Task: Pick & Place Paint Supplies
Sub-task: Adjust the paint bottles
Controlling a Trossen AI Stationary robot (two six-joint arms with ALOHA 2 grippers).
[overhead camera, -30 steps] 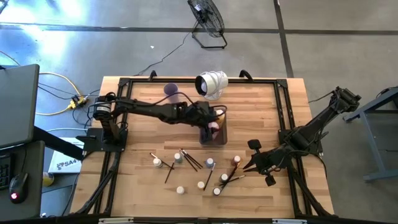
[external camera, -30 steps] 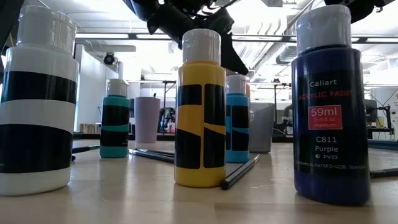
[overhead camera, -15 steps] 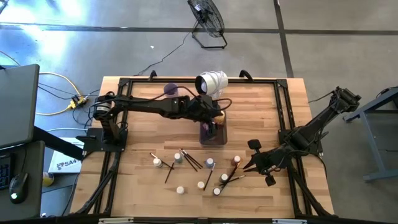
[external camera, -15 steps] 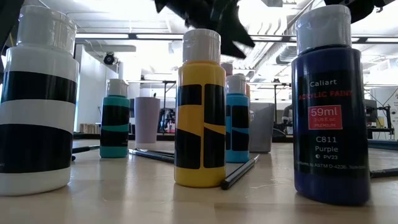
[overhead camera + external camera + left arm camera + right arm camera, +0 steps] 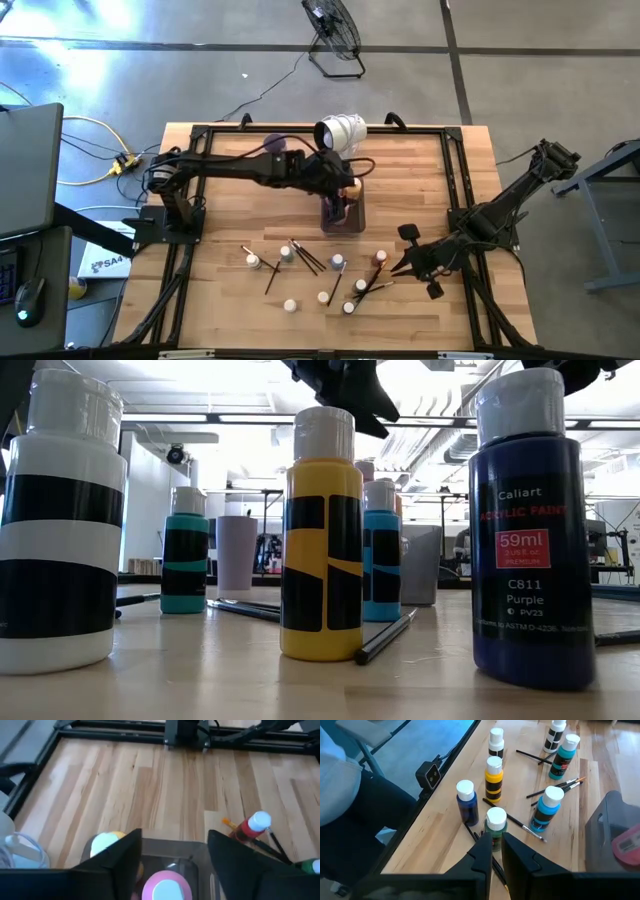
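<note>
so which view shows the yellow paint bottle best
The low view: the yellow bottle stands upright front and centre, its white cap and black label clear. The right wrist view shows it smaller, from above, among other bottles. In the high view the bottles are too small to pick it out.

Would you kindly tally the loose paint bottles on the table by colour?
white bottles: 2
teal bottle: 1
yellow bottle: 1
purple bottle: 1
green bottle: 1
light blue bottle: 1
red bottle: 1
Total: 8
</note>
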